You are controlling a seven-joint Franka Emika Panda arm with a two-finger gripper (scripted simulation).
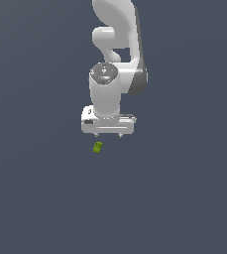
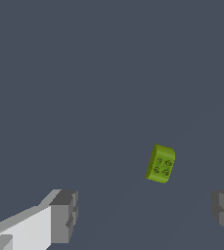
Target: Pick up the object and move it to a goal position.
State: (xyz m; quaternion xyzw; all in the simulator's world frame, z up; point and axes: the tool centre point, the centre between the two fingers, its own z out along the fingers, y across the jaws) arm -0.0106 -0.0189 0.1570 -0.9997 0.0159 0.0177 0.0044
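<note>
The object (image 1: pixel 97 147) is a tiny yellow-green blocky piece lying on the dark grey floor, just below and to the exterior view's left of the white hand. In the wrist view the object (image 2: pixel 161 164) shows several small dark round marks on its face. My gripper (image 1: pixel 108 135) hangs above it, pointing down, with only the short tips showing under the hand. The wrist view shows the gripper (image 2: pixel 145 215) wide open, its grey fingertips (image 2: pixel 64 216) far apart and nothing between them. The object lies apart from both fingers.
The white arm (image 1: pixel 116 54) rises behind the hand toward the exterior view's top. The plain dark grey floor (image 1: pixel 184 198) is the only other thing in view.
</note>
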